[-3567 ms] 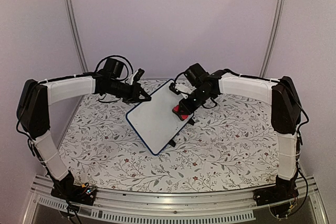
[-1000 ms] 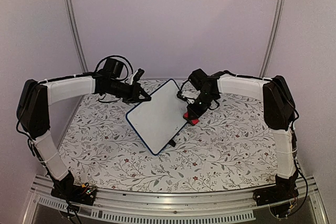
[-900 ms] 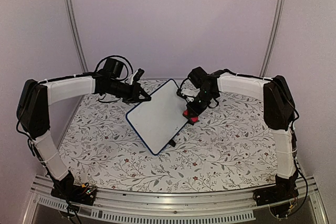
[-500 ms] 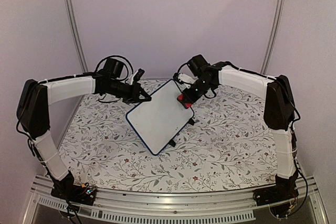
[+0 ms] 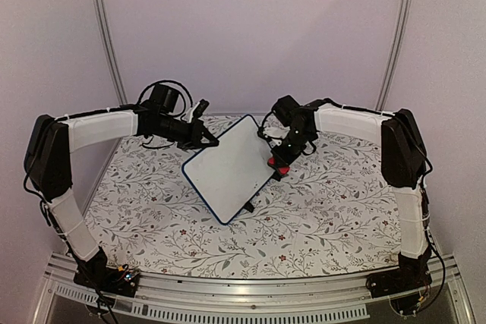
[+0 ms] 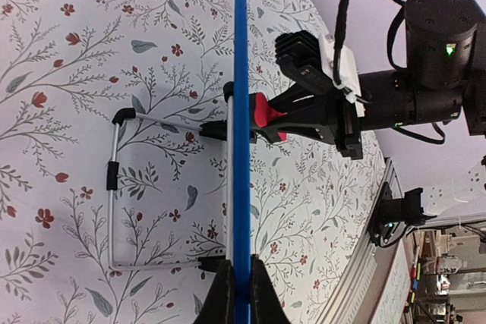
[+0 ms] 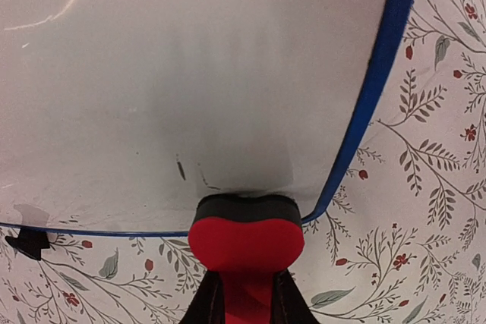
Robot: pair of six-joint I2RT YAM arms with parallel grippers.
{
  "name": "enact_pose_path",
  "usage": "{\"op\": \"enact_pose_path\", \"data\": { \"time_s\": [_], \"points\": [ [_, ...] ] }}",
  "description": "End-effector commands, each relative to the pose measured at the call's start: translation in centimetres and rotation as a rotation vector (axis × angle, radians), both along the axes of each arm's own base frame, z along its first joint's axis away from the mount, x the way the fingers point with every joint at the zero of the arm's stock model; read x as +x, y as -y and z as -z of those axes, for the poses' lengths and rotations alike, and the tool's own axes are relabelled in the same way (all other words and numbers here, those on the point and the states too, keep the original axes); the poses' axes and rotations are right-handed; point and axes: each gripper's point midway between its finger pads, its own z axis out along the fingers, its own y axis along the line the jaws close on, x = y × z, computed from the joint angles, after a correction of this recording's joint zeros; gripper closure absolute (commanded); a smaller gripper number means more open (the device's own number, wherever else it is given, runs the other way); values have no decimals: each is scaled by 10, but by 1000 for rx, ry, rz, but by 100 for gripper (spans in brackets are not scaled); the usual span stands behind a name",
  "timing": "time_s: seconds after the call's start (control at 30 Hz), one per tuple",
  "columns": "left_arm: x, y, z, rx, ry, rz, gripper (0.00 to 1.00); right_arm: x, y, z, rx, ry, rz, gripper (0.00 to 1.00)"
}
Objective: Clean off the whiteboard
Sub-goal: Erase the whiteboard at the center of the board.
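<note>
The whiteboard [image 5: 230, 168] stands tilted in the middle of the bench [image 5: 326, 218], its far left edge pinched tight by the left gripper [image 5: 209, 140]. The right gripper [image 5: 279, 165] squeezes a red eraser [image 7: 244, 242] against the board's right corner.

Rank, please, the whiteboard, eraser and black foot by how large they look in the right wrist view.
1. Whiteboard: fills most of the frame.
2. Eraser: far smaller, though nearness to the camera enlarges it.
3. Black foot: smallest, at the lower left.
</note>
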Motion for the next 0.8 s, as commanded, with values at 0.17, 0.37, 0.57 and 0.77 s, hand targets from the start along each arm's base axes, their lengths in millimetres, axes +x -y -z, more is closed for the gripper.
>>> {"op": "enact_pose_path", "data": {
  "time_s": [0.17, 0.37, 0.57, 0.77],
  "points": [
    [-6, 8, -19, -42, 53, 51, 100, 6, 13, 6, -91, 22, 23, 98],
    [-6, 8, -20, -45, 55, 52, 100, 2, 15, 24, -141, 5, 21, 98],
    [-7, 9, -19, -45, 53, 54, 100, -8, 2, 27, -138, 1, -17, 98],
    [-7, 9, -18, -45, 48, 54, 100, -11, -18, 18, -87, 29, -53, 98]
  ]
}}
